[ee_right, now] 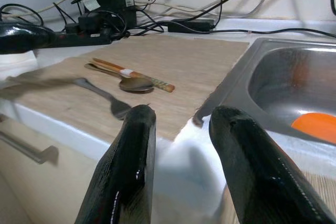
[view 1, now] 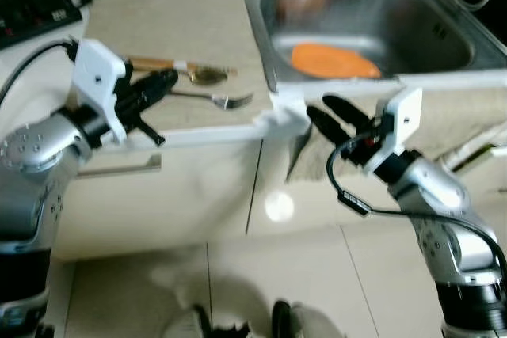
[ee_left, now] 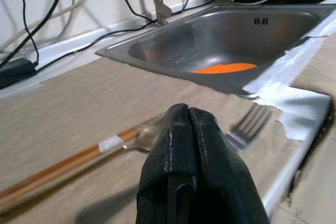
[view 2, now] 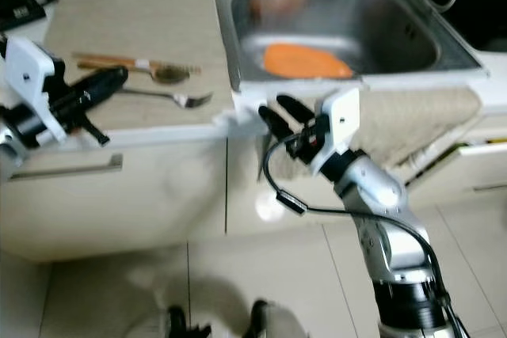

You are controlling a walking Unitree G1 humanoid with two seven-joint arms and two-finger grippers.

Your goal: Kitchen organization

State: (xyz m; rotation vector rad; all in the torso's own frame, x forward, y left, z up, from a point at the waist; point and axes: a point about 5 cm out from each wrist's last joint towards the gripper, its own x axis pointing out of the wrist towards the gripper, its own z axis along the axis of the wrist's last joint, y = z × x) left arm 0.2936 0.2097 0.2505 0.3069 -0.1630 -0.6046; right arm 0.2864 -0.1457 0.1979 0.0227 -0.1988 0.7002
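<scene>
While closed and empty, left pincer (view 1: 162, 81) well above fork (view 1: 212, 99); right pincer (view 1: 333, 112) open.

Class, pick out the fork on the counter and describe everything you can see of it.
The fork looks like plain silvery metal, with a slim handle and tines. It lies flat on the beige counter mat, tines toward the sink, just in front of a metal spoon that lies alongside it. Whether the two touch cannot be told. The left end effector, fingers shut, is above its handle end; it does not touch the fork. The right end effector is away from it, open.
</scene>
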